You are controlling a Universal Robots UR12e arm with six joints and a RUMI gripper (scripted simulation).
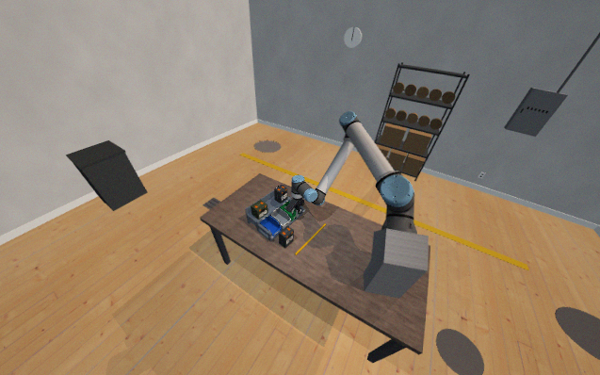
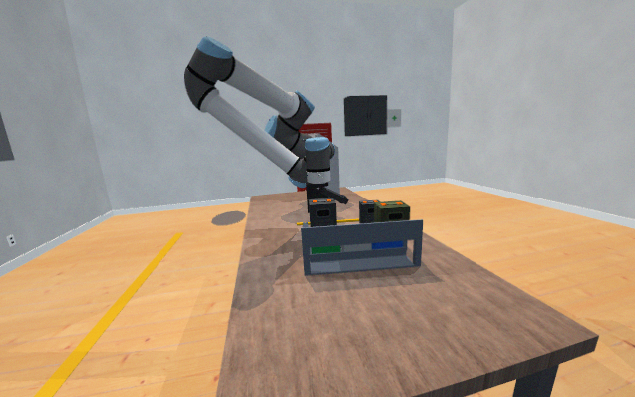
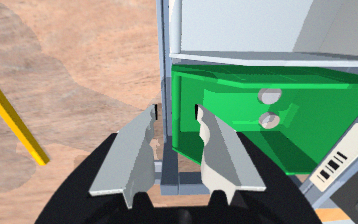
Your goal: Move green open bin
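Note:
The green open bin (image 1: 289, 213) (image 2: 326, 249) (image 3: 231, 107) sits on the grey shelf (image 2: 361, 230) (image 3: 165, 90), at the end of the row beside the grey bin (image 1: 282, 216) (image 2: 357, 247) (image 3: 231, 25). Two pale round parts (image 3: 269, 95) (image 3: 269, 120) lie in it. My gripper (image 3: 176, 105) is over the bin's front end with its fingers part way open. In the wrist view one fingertip is over the inside of the bin and the other is outside, past its front wall. The fingers show a gap on both sides of that wall. Their height against the rim is hard to tell.
A blue bin (image 1: 270, 226) (image 2: 387, 245) is at the row's other end. A dark box (image 1: 281, 193) (image 2: 323, 212) and an olive box (image 1: 259, 208) (image 2: 392, 212) stand at the shelf's back. Another dark box (image 1: 286, 236) stands by the blue bin. A yellow strip (image 1: 311, 239) (image 3: 11, 115) crosses the table.

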